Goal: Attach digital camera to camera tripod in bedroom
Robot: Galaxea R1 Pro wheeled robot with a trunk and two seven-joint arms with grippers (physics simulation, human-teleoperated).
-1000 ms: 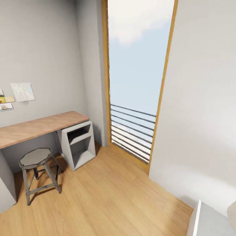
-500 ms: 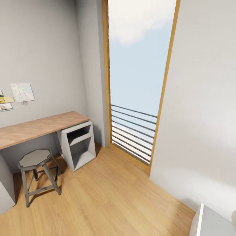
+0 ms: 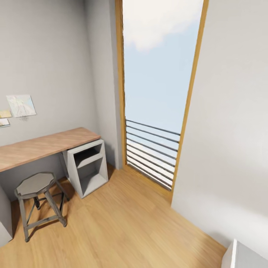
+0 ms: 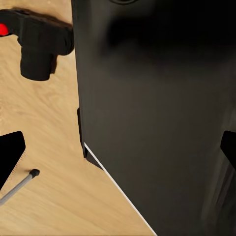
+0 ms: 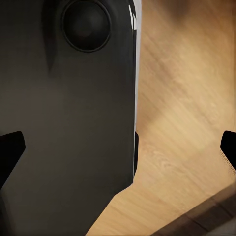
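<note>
Head view: the whole scene has spread outward, so the camera is moving forward; stool [image 3: 37, 186] and desk [image 3: 44, 147] sit left.

Left wrist view: digital camera [image 4: 37, 42] lies on the floor, tripod leg tip [image 4: 22, 183] nearby; left gripper [image 4: 118, 157] fingers spread, empty.

Right wrist view: right gripper [image 5: 118, 147] likewise spread over bare floor.

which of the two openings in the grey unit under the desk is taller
The lower opening of the grey unit; the upper opening, just beneath the desk, is shallower.

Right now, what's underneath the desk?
Under the wooden desk, a grey open-front cabinet stands at its window end, both compartments looking empty. A metal stool stands partly tucked in on the wood floor. The far left underside is out of frame.
</note>
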